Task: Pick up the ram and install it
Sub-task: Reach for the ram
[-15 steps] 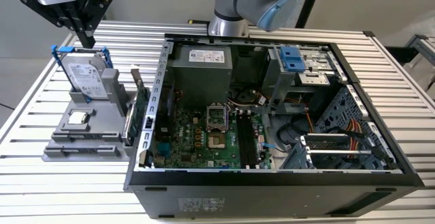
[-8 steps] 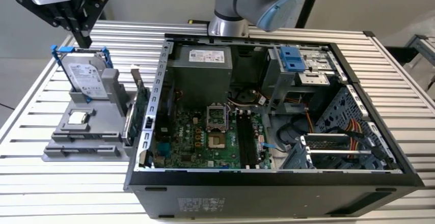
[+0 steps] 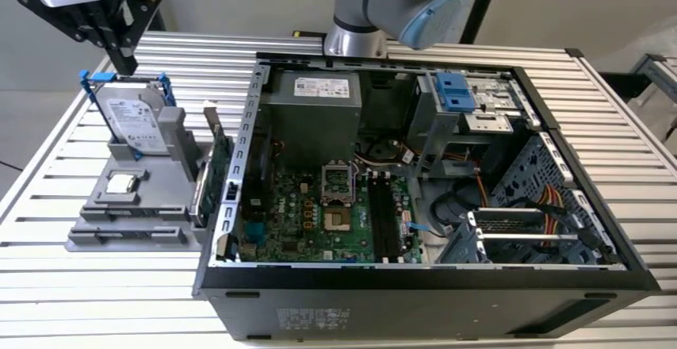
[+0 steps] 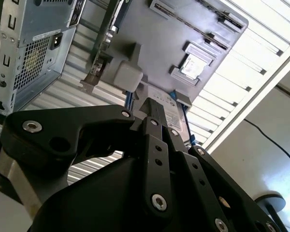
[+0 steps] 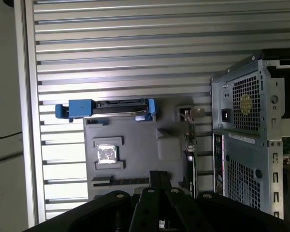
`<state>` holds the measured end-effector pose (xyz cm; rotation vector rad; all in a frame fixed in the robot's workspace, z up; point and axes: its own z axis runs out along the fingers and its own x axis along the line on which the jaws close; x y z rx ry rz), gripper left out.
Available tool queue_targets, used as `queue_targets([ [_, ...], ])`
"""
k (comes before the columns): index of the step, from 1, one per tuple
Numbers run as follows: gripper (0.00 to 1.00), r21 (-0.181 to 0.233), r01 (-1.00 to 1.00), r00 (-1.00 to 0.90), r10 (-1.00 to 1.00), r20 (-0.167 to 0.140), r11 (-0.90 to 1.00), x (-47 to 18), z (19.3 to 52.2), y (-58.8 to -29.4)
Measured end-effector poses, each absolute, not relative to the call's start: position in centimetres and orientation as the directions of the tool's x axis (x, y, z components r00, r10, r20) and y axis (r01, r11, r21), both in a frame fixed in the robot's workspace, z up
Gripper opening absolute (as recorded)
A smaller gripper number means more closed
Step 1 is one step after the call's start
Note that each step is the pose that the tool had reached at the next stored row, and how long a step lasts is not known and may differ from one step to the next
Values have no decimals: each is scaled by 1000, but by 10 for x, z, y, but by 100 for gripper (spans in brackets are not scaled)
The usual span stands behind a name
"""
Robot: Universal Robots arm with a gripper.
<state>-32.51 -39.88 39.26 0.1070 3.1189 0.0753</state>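
Approach step, I judge; your gripper [image 3: 125,62] hangs above the gray fixture [image 3: 127,244] near the tabletop's [image 3: 63,301] edge, exterior view's left, fingers pressed together, empty; the ram [image 5: 123,181] seemingly sits in the fixture's long end slot; grasping calls for spread fingers aligned over it.

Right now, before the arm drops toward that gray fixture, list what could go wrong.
1. The gripper appears to hang just above the upright hard drive; a straight descent might strike its blue frame.
2. The green card stands on edge between the gray fixture and the computer case; a sideways sweep toward the case could clip it.
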Motion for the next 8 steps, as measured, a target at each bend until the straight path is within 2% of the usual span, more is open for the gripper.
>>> queue_targets([
  [8, 0, 49, 68, -997, 69, -18, 996, -331, 393, -399],
])
